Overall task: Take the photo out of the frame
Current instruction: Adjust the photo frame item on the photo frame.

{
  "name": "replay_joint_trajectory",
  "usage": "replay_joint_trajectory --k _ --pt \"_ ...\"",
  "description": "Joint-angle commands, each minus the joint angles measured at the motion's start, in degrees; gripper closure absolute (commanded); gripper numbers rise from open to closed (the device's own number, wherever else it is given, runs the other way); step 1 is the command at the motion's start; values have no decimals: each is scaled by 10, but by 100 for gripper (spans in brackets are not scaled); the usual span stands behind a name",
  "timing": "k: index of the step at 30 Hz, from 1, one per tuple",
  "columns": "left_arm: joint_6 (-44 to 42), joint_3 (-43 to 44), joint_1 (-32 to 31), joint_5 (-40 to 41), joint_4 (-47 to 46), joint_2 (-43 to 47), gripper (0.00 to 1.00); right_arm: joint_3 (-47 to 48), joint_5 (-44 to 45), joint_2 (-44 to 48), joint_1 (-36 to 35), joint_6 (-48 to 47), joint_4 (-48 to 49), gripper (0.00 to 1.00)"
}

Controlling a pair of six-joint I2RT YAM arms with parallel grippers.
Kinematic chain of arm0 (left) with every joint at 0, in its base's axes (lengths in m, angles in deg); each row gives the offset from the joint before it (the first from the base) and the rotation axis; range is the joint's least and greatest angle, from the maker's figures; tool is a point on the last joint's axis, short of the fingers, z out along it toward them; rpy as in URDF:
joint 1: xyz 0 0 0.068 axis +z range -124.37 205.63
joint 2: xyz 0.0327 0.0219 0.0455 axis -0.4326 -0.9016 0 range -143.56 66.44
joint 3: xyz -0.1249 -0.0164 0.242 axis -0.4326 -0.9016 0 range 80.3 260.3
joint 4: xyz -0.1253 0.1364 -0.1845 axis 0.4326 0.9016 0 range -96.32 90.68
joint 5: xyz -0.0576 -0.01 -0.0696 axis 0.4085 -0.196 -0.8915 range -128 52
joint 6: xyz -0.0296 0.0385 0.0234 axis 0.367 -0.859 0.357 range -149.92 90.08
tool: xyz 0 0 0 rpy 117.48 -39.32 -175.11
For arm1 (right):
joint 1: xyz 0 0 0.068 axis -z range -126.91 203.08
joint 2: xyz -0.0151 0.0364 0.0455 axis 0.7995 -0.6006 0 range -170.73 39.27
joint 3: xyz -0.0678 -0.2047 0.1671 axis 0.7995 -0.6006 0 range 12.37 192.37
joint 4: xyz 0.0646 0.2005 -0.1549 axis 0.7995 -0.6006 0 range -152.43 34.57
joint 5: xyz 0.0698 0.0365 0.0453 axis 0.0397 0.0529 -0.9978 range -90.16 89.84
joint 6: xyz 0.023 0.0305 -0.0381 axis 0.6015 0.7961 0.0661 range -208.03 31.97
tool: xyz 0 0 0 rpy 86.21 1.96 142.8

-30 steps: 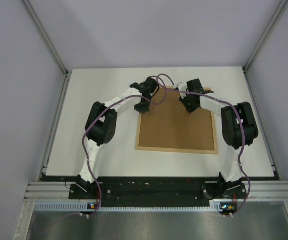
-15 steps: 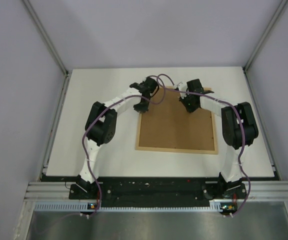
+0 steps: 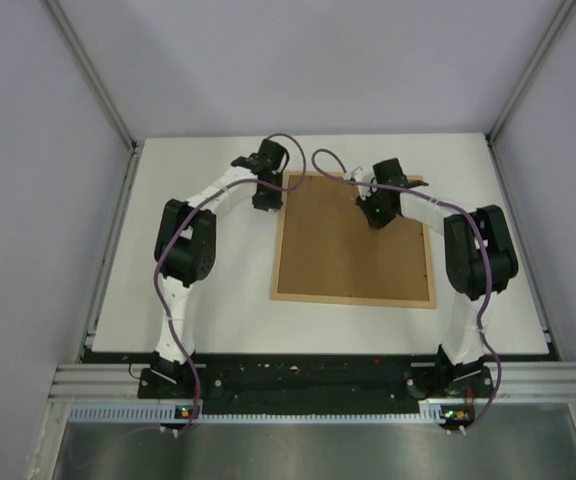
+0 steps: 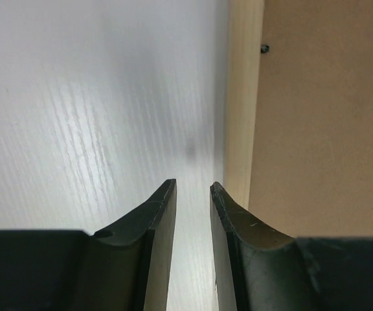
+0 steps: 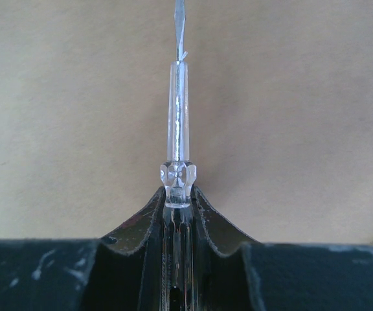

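**Frame back-up on desk; right jaws on screwdriver**

The frame (image 3: 353, 250) lies flat on the desk (image 3: 208, 300), brown fibreboard back up, its edges roughly square to the desk's. It reads slightly wider left to right, but the oblique view leaves the long axis uncertain. The right jaws grip a clear-handled screwdriver (image 5: 178, 116) over the frame's far part, blade pointing straight out from them. The left jaws are narrowly parted and empty, above bare desk just beside the frame's left rail.
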Motion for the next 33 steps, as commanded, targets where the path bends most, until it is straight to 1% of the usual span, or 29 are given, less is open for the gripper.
replay_joint_trajectory --k 1,8,14,23,26,33 --pt "29 1 39 -116 -41 -13 66 34 -59 43 -12 10 -61 100" --pt "34 -1 55 -212 -83 -38 67 118 -80 48 -13 19 -108 100" --pt "51 15 59 -260 -107 -56 67 172 -89 17 -13 17 -111 100" --pt "74 38 68 -273 -121 -72 68 247 -116 -56 -13 17 -110 100" --pt "86 42 76 -293 -129 -72 69 280 -119 -88 -13 19 -114 100" --pt "101 42 78 -339 -139 -76 69 369 -128 -166 -16 16 -158 100"
